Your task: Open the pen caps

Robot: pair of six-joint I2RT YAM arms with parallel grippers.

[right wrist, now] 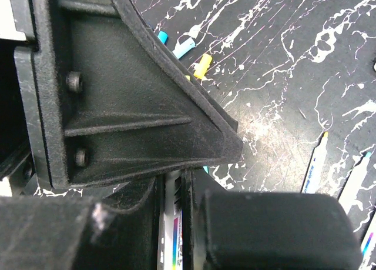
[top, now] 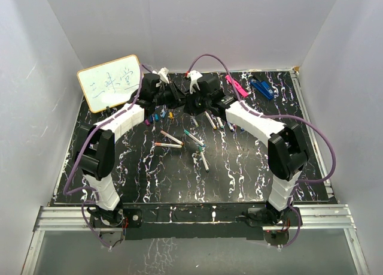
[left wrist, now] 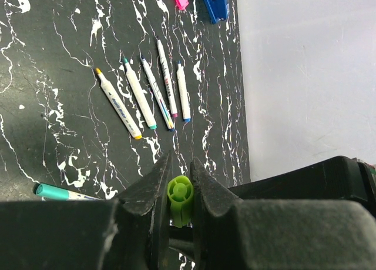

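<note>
My left gripper point(left wrist: 180, 177) is shut on a green pen cap point(left wrist: 180, 198), seen end-on between its fingers. My right gripper point(right wrist: 171, 190) is shut on a pale pen barrel point(right wrist: 174, 223) with a colour stripe. The two grippers meet tip to tip above the back middle of the mat, left gripper point(top: 178, 97) and right gripper point(top: 192, 101). Where cap and barrel join is hidden. Several pens point(left wrist: 139, 93) lie in a row on the mat. Loose caps, one yellow point(right wrist: 202, 66) and one light blue point(right wrist: 184, 46), lie below the left gripper.
A whiteboard point(top: 111, 82) leans at the back left. A pink bar point(top: 236, 85) and a dark-blue clip point(top: 262, 87) lie at the back right. More pens point(top: 170, 137) lie mid-mat, and a teal pen point(left wrist: 59, 192) lies near the left gripper. White walls surround the black marbled mat point(top: 251, 167).
</note>
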